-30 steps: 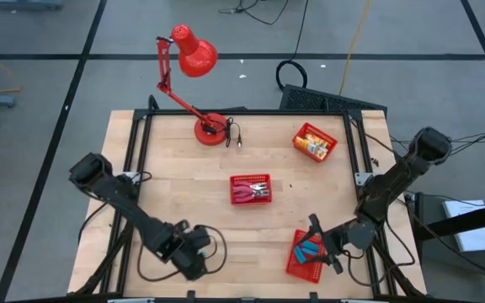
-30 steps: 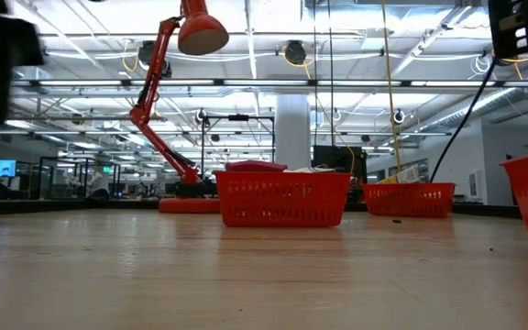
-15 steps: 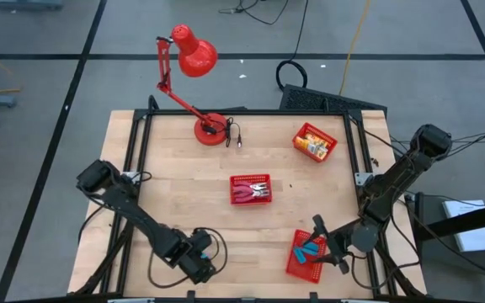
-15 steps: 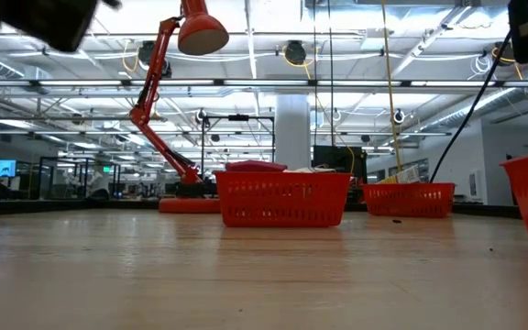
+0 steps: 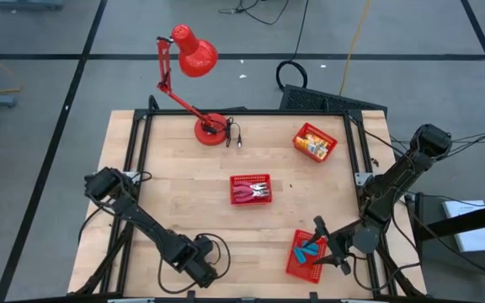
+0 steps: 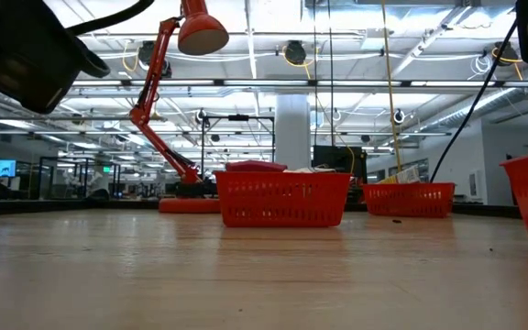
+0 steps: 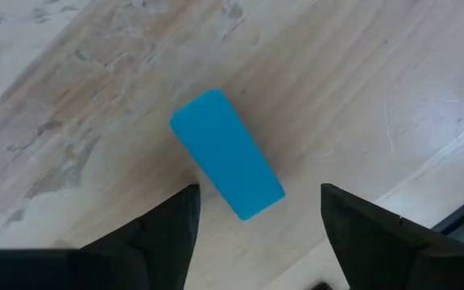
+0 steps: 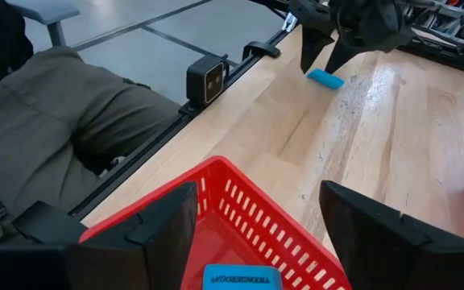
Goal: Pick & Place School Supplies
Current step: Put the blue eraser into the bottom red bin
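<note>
The left gripper [image 7: 256, 242] hangs right above a small blue rectangular block [image 7: 226, 153] lying flat on the wooden table [image 5: 183, 202] near its front edge. Its jaws are open, one on each side, not touching the block. I think the next step is to go down and squeeze it. The right gripper [image 8: 256, 242], jaws open too, waits over the red mesh basket [image 8: 240, 201], which holds more blue blocks [image 8: 242, 278]. A second ago the left arm was farther from the front edge.
</note>
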Controlling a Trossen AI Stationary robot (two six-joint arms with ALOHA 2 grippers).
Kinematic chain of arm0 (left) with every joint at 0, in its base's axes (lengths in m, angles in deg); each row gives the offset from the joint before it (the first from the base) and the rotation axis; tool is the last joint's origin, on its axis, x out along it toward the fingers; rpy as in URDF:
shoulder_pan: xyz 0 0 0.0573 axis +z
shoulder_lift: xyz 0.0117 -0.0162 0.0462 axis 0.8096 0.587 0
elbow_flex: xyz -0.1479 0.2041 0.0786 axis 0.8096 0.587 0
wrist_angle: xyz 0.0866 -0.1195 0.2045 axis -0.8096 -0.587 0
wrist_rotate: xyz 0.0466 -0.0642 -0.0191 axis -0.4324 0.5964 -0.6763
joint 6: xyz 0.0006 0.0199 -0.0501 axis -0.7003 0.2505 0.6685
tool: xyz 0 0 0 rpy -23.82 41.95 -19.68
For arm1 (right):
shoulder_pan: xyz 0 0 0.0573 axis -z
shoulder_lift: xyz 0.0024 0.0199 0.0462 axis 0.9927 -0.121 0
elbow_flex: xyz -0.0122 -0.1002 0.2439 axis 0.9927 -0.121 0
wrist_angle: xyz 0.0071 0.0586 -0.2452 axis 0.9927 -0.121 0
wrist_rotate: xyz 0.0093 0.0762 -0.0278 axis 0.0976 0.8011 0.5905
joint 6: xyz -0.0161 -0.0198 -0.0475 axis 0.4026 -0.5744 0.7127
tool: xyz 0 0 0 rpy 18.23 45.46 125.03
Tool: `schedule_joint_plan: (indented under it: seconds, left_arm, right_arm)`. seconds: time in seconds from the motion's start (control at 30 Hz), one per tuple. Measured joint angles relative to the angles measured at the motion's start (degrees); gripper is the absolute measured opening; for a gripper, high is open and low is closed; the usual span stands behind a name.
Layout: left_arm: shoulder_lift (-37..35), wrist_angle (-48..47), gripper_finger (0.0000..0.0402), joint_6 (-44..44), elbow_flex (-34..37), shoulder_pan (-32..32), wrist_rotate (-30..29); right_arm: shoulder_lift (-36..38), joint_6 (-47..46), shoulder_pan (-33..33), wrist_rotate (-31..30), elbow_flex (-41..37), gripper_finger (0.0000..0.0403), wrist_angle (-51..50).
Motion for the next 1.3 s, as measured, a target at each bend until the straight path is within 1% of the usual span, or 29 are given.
schedule_joint_plan:
  seconds: [0.17,0.27,0.37,0.53,0.63,0.73,1.0,1.07,1.13,1.17,1.2,1.23,1.27,1.3]
  left_arm:
    - [1.8,0.2,0.0261,0.0,-0.1,0.2,-0.3]
    - [1.8,0.1,0.0245,0.6,0.0,0.2,-1.4]
    - [1.9,-0.4,0.0210,1.5,0.0,0.2,-2.2]
    - [1.9,-1.4,0.0132,1.7,0.1,0.1,-3.8]
    - [1.9,-1.3,0.0087,1.1,0.2,0.1,-4.7]
    - [1.9,-1.3,0.0050,-0.4,0.2,0.0,-6.1]
    - [1.7,0.2,0.0046,-8.4,0.3,-0.1,-10.3]
    - [1.5,1.1,0.0045,-11.0,0.4,-0.1,-11.9]
    - [0.6,2.9,0.0045,-13.2,0.4,-0.2,-15.8]
    - [0.3,3.8,0.0044,-14.1,0.4,-0.2,-19.4]
    - [0.3,4.9,0.0032,-15.6,0.5,0.0,-24.6]
    - [-0.1,5.4,0.0012,-16.9,0.5,0.5,-27.9]
    - [-0.6,6.2,0.0002,-18.9,0.5,0.8,-31.9]
    - [-1.4,7.5,0.0001,-21.2,0.5,0.8,-35.5]
  right_arm:
    - [0.0,-0.5,0.0,0.0,0.0,0.0247,0.1]
    - [0.0,-1.1,0.0,0.0,0.0,0.0247,0.1]
    - [0.0,-1.5,0.0,-0.6,0.0,0.0246,0.1]
    - [0.0,-1.5,0.0,-1.5,0.0,0.0246,0.5]
    - [0.0,-1.5,0.0,-1.5,0.0,0.0246,0.5]
    - [0.0,-1.5,0.0,-2.6,0.0,0.0244,0.5]
    - [0.0,-1.5,0.0,-3.1,0.0,0.0218,0.5]
    - [0.0,-1.5,0.0,-4.6,0.0,0.0212,0.5]
    - [0.0,-1.5,0.0,-5.9,0.0,0.0207,0.5]
    - [0.0,-1.5,0.1,-6.0,0.0,0.0206,0.5]
    - [0.0,-1.5,0.4,-6.0,0.0,0.0204,0.6]
    - [0.0,-1.5,0.7,-6.0,0.0,0.0204,0.6]
    - [-0.1,-1.5,1.1,-6.2,-0.1,0.0204,1.0]
    - [-0.2,-1.4,1.6,-7.1,-0.1,0.0204,1.7]
